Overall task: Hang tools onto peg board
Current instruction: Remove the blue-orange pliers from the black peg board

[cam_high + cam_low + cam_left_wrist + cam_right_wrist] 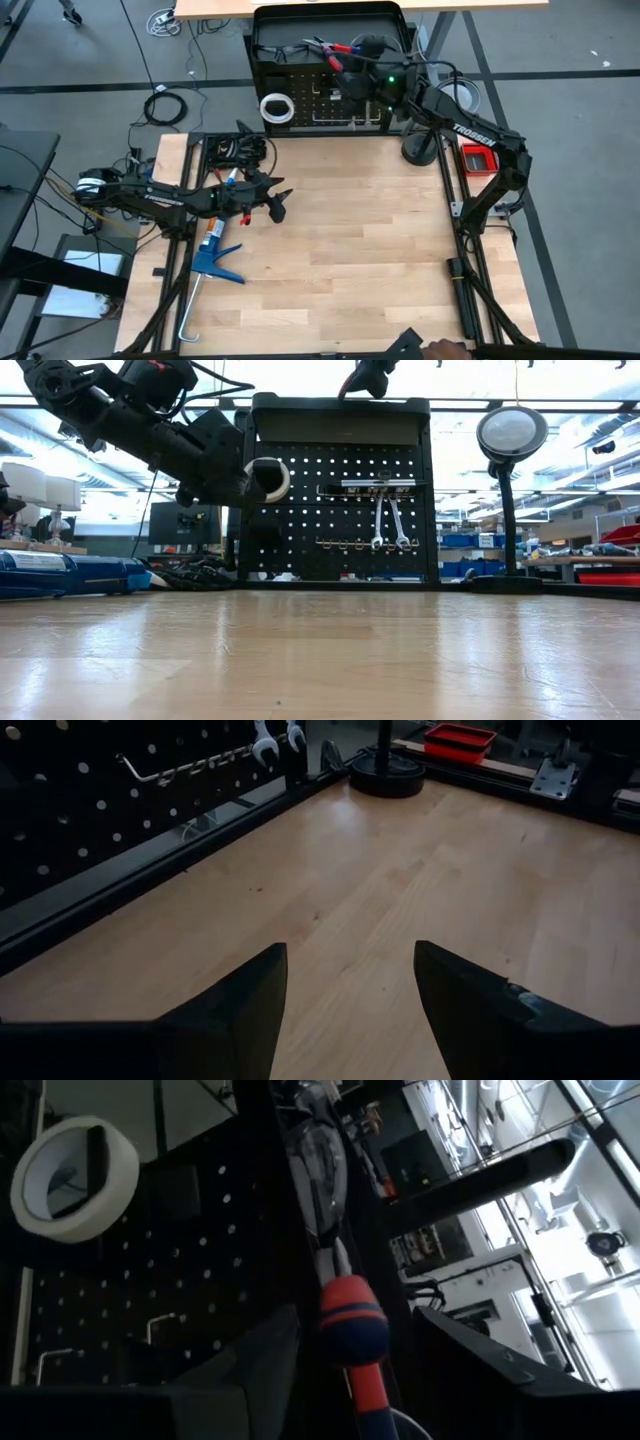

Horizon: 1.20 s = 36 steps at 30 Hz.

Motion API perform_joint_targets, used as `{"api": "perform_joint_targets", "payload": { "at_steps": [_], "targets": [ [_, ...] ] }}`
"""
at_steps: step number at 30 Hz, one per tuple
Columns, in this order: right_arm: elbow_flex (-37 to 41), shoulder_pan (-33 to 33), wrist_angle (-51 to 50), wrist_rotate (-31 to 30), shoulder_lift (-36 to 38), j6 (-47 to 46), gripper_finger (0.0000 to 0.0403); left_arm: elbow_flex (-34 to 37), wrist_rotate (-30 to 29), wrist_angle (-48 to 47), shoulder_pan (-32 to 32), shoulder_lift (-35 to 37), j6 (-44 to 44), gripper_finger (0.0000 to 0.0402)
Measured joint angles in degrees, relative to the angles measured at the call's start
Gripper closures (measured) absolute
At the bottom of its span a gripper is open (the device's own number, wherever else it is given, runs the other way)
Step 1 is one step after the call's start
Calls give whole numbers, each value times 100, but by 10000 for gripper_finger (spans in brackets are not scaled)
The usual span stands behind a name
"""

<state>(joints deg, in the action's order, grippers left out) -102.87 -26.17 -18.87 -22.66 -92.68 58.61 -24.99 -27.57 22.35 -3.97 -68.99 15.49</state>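
Right arm's up at the top of the peg board (335, 510) with the red-handled pliers (352, 1335), left arm's just hanging out.

The right gripper (362, 68) sits at the far edge above the board frame with the pliers' red handle between its fingers, not yet closed on them as far as I can judge. The risk I see: the handles could miss a hook or slip behind the frame since the view there is dark and cramped, and the arm could bump the lamp (511, 432) right beside the board. The left gripper (350, 995) is spread open and empty over the left side of the table (380, 250), near the blue caulking gun (214, 252). Count: one white tape roll (268, 478) hung top left, two silver wrenches (388, 520) hung mid-board, one silver bar (368, 489) above them, one pair of pliers.
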Motion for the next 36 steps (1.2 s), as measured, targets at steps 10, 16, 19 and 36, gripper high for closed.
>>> {"api": "perform_joint_targets", "payload": {
  "at_steps": [10,16,19,36],
  "targets": [
    [0,-186,99,824,-4,-18,236,0,-2,2,0,0,-2,178],
    [0,-297,175,1173,-4,-18,236,0,-2,2,0,0,-2,178],
    [0,-371,172,1252,-4,-19,238,0,-2,2,0,0,0,178],
    [46,-492,701,1294,-387,60,233,0,7,-74,-7,2,2,178]
  ]
}}
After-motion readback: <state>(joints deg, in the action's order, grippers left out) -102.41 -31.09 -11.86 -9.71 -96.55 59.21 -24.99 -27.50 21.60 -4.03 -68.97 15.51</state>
